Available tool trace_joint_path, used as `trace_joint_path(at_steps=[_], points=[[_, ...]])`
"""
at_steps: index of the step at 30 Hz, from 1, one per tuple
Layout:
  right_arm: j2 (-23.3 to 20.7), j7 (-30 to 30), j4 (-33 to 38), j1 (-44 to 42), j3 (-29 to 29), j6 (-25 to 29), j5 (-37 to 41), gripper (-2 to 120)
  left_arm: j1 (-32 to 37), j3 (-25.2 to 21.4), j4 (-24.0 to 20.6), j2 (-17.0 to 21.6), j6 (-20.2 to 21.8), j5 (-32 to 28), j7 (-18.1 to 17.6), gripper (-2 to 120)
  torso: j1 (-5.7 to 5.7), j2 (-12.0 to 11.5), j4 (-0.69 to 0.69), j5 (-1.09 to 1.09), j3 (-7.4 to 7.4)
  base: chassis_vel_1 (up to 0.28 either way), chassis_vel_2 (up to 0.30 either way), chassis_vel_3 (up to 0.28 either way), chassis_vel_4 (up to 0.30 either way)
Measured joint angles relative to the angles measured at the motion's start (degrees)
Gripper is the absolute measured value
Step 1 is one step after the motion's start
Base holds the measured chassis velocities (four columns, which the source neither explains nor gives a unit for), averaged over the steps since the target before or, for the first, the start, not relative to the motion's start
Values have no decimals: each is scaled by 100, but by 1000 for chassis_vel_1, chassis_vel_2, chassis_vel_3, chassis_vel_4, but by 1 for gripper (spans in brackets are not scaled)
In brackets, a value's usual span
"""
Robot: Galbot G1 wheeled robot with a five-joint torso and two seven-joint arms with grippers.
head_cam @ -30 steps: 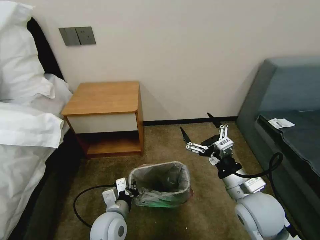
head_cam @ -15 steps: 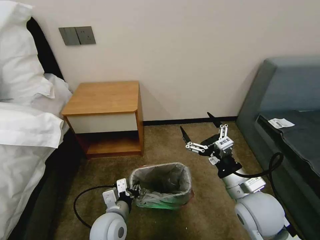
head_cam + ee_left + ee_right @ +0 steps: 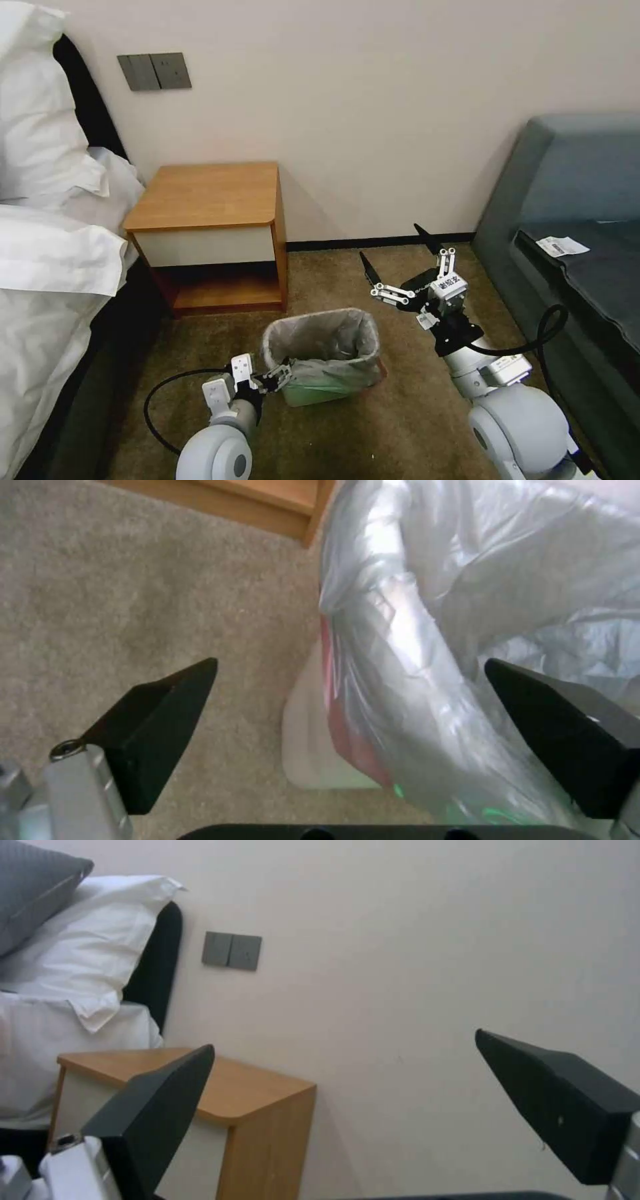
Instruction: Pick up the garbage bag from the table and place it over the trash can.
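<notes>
Bag's on: the garbage bag (image 3: pixel 320 347) lines the trash can (image 3: pixel 313 393) on the carpet in front of the table (image 3: pixel 207 193), its grey film folded over the rim and the pinkish-red edge hanging down the outside in our left wrist view. What changed in the last second — the can went from leaning toward us to sitting upright and slightly farther back, and our left gripper (image 3: pixel 277 379) has let go; its jaws are now spread wide at the near-left corner, straddling the draped film without pinching it. Our right gripper (image 3: pixel 407 260) hangs idle above the floor right of the can, jaws spread, holding nothing. We judge the task essentially done — table top is bare.
</notes>
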Motion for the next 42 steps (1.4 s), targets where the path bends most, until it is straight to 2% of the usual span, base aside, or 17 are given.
trace_joint_path(at_steps=[8, 10, 11, 13, 14, 17, 18, 20, 22, 23, 26, 27, 31, 34, 42], points=[[124, 136, -63, -25, -78, 12, -40, 100, 138, -6, -258, 11, -286, 314, 71, 100, 0, 0, 0, 0, 0, 0, 0, 0, 0], [282, 498, -203, -80, -206, -28, -72, 100, 204, -14, -275, -10, -816, 767, 120, 100, 0, 0, 1, 0, 0, 0, 0, 0, 0], [282, 498, -203, -80, -206, -28, -72, 100, 204, -14, -275, -10, -816, 767, 120, 100, 0, 0, 1, 0, 0, 0, 0, 0, 0], [452, 793, -365, -165, -367, -100, -79, 100, 229, -61, -243, -15, -1431, 1085, 191, 100, 0, 0, 1, 1, 0, 0, 0, 0, 0], [452, 793, -365, -165, -367, -100, -79, 100, 229, -61, -243, -15, -1431, 1085, 191, 100, 0, 0, 1, 1, 0, 0, 0, 0, 0], [685, 1062, -716, -281, -576, -220, 52, 100, 216, -167, 49, -7, -2571, 1658, 423, 100, 0, 0, 1, 0, 0, 0, 0, 0, 0], [685, 1062, -716, -281, -576, -220, 52, 100, 216, -167, 49, -7, -2571, 1658, 423, 100, 0, 0, 1, 0, 0, 0, 0, 0, 0], [813, 1114, -990, -286, -653, -208, 280, 100, 217, -182, 196, 0, -3145, 1816, 572, 100, 0, 0, 0, 0, 0, 0, 0, 0, 0], [918, 1125, -1195, -276, -709, -148, 491, 100, 225, -189, 290, -3, -3493, 1898, 661, 100, 0, 0, 1, 0, 0, 0, 0, 0, 0], [918, 1125, -1195, -276, -709, -148, 491, 100, 225, -189, 290, -3, -3493, 1898, 661, 100, 0, 0, 1, 0, 0, 0, 0, 0, 0], [1130, 961, -1748, -221, -681, 385, 440, 100, 218, -206, 465, -10, -4025, 2072, 856, 100, 0, 0, 1, 0, 0, 0, 0, 0, 0], [1130, 961, -1748, -221, -681, 385, 440, 100, 218, -206, 465, -10, -4025, 2072, 856, 100, 0, 0, 1, 0, 0, 0, 0, 0, 0], [1349, 820, -2309, -204, -579, 914, 157, 100, 120, -264, 715, 58, -4480, 2117, 1005, 99, 0, 0, 1, -1, 0, 0, 0, 0, 0], [1400, 807, -2402, -206, -514, 1045, 1, 100, 46, -295, 806, 140, -4646, 2043, 1041, 99, 0, 0, 0, 0, 0, 0, 0, 0, 0], [1439, 767, -2458, -217, -397, 1230, -172, 100, -20, -309, 879, 180, -4706, 2033, 1058, 99, 0, 0, 0, 0, 0, 0, 0, 0, 0]])
